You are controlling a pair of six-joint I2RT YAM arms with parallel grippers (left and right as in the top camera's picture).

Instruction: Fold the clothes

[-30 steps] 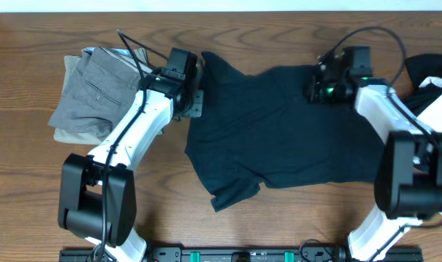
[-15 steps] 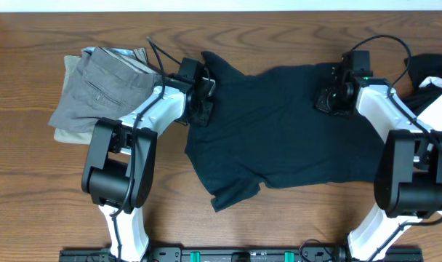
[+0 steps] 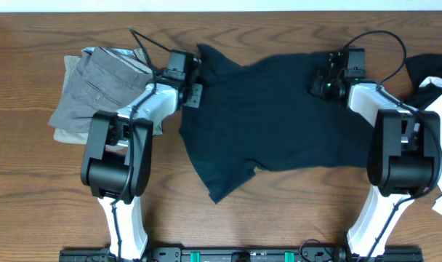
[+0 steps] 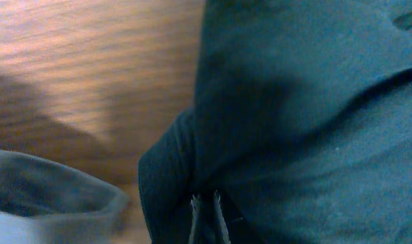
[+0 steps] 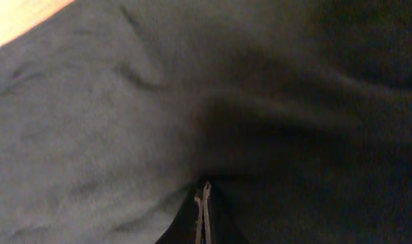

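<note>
A black T-shirt (image 3: 279, 120) lies spread across the middle of the table, one sleeve pointing at the front edge. My left gripper (image 3: 191, 93) is at the shirt's left edge, and its thin fingertips (image 4: 195, 201) stand close together with a fold of black fabric (image 4: 294, 115) bunched around them. My right gripper (image 3: 324, 84) is on the shirt's far right part. In the right wrist view its gripper (image 5: 202, 192) is pressed shut, with dark fabric (image 5: 125, 115) puckered towards the tips. No chest logo shows.
Folded grey and khaki trousers (image 3: 97, 91) lie stacked at the far left, just beside my left arm. A heap of black and white garments (image 3: 429, 78) sits at the right edge. Bare wooden table (image 3: 294, 211) lies in front of the shirt.
Both grippers have moved towards the far edge with the shirt in them. The shirt has slid that way and its near sleeve has shifted and stretched.
</note>
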